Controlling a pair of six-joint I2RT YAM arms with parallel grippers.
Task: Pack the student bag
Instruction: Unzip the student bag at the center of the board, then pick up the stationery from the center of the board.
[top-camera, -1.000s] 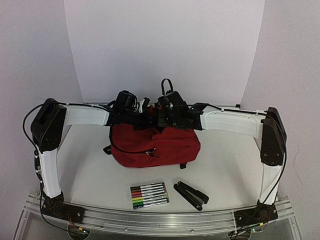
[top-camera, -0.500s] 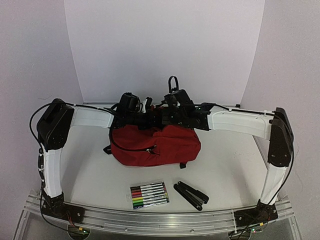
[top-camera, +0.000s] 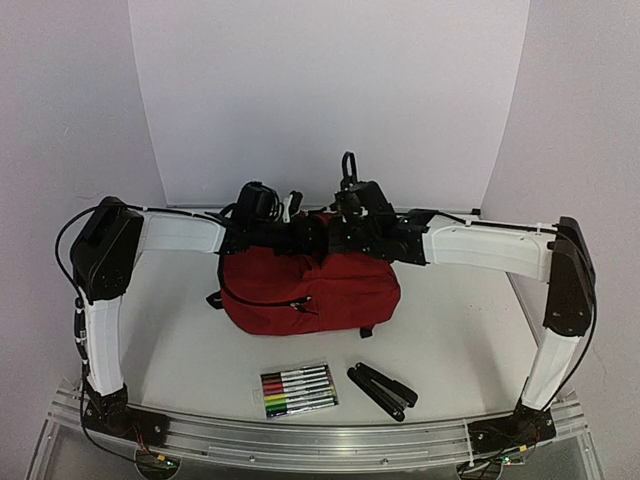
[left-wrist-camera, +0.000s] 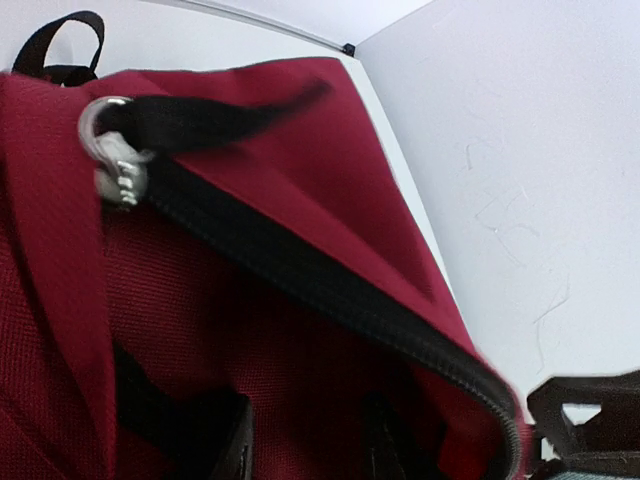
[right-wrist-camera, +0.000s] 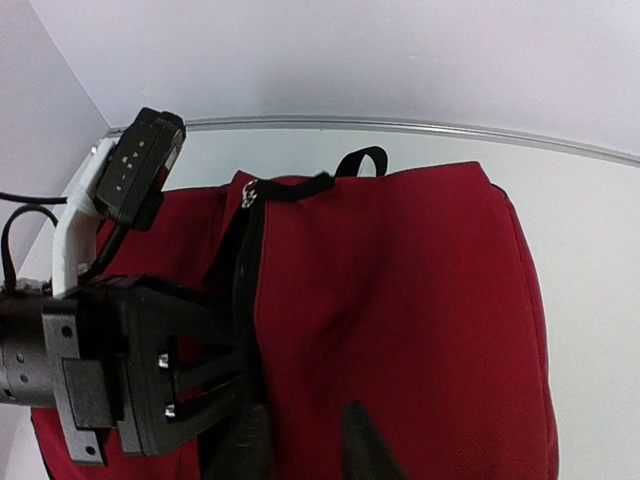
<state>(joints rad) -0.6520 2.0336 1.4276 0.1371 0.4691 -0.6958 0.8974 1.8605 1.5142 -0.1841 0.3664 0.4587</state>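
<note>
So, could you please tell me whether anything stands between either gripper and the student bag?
Nothing visible does. The left gripper sits at the student bag's open zipper, and the right gripper is directly over its red fabric; no other object lies between.

Dark red student bag (top-camera: 310, 290), black zippers, mid-table

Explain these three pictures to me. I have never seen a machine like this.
Two robot arms are bolted at the near edge of a table. The wide picture looks down from above and behind them; the other two come from a camera on each wrist. On the table lie a dark red student bag, a pack of markers and a black folded tool I cannot identify. The left gripper and right gripper meet at the bag's zipper, fingers apart; nothing seems clamped.
</note>
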